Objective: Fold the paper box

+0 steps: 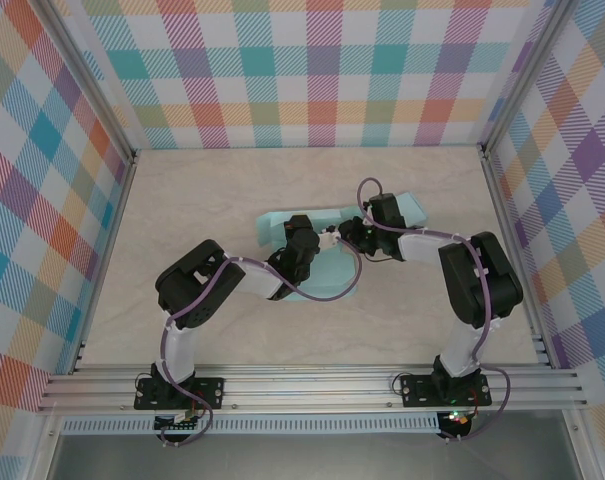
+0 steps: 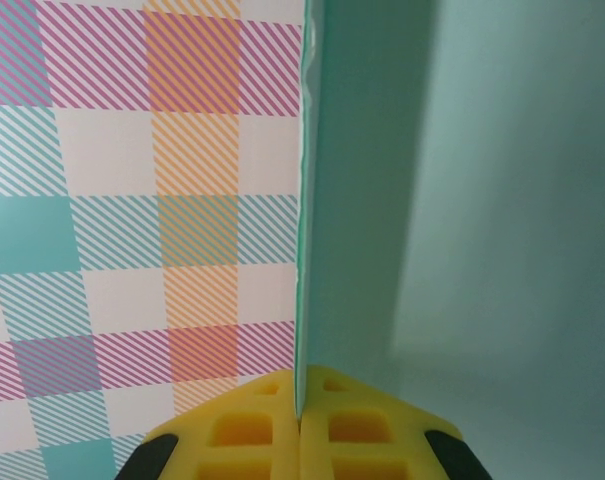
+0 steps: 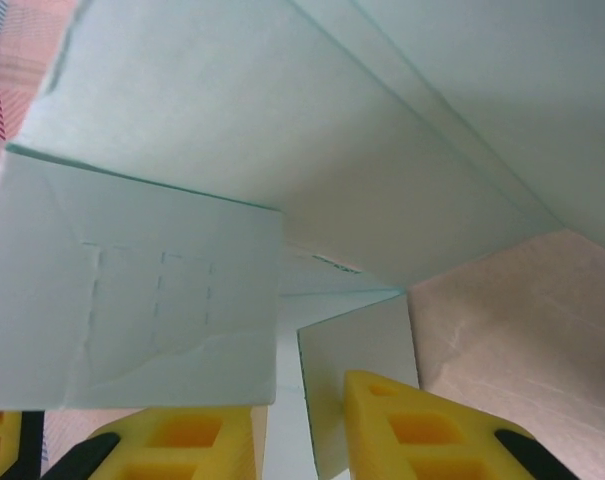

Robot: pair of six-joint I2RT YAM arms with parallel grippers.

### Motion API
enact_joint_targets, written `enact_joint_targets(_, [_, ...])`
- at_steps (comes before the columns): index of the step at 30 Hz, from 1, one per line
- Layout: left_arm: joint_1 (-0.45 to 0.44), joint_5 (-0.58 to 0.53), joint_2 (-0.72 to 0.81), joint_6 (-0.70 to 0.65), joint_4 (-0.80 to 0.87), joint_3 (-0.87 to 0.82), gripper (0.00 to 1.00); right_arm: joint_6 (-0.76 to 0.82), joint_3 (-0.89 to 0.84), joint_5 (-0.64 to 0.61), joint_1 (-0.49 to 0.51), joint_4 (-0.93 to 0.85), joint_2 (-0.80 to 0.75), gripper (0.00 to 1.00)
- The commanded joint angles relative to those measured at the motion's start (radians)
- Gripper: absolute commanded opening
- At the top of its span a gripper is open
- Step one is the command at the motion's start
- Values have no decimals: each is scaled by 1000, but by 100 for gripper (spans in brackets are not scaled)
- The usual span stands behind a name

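**Both grippers on the box; the right-side flap is the open question**

Left gripper [image 2: 300, 440]: jaws fully closed on the thin edge of a mint panel [image 2: 362, 200] of the paper box [image 1: 327, 290]. In its wrist view the panel runs edge-on from the jaws straight to 12, with the rest of the sheet off at 3.

Right gripper [image 3: 302, 425]: jaws part-way apart, with a small upright flap [image 3: 327, 360] between them. Can't tell if it's pinched or only straddled. The crease corner is just past the flap at 12, and larger panels span 10 to 2 above it.

From above, the box lies mid-table [image 1: 202, 200]. The right gripper is just beside the left, at its 3. Judgement: the right arm is nearer the flap, so the fold is its job while the left anchors.
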State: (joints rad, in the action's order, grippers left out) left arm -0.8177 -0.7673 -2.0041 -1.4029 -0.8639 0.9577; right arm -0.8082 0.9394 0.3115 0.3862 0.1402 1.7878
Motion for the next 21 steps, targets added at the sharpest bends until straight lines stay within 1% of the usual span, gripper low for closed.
enact_joint_targets(1, [-8,42,-34,-25,-85,-24,4,17,9,-7,11,-60,-29,29])
enact_joint_targets(3, [-5,58,-51,-80,-153,-32,3,52,2,-32,7,-127,-84,32])
enact_joint_targets(5, [-4,73,-64,-117,-184,-37,3,77,-15,-46,-2,-173,-148,35])
enact_joint_targets(9, [-7,83,-73,-134,-208,-40,3,103,-52,-106,-13,-306,-283,39])
enact_joint_targets(13, [-13,86,-75,-166,-265,-50,3,110,-113,-149,-37,-365,-414,43])
enact_joint_targets(18, [-30,113,-48,-176,-287,-73,3,143,-122,-177,-139,-441,-540,45])
enact_joint_targets(21, [-45,118,-37,-179,-307,-84,3,176,-92,-158,-219,-468,-562,45])
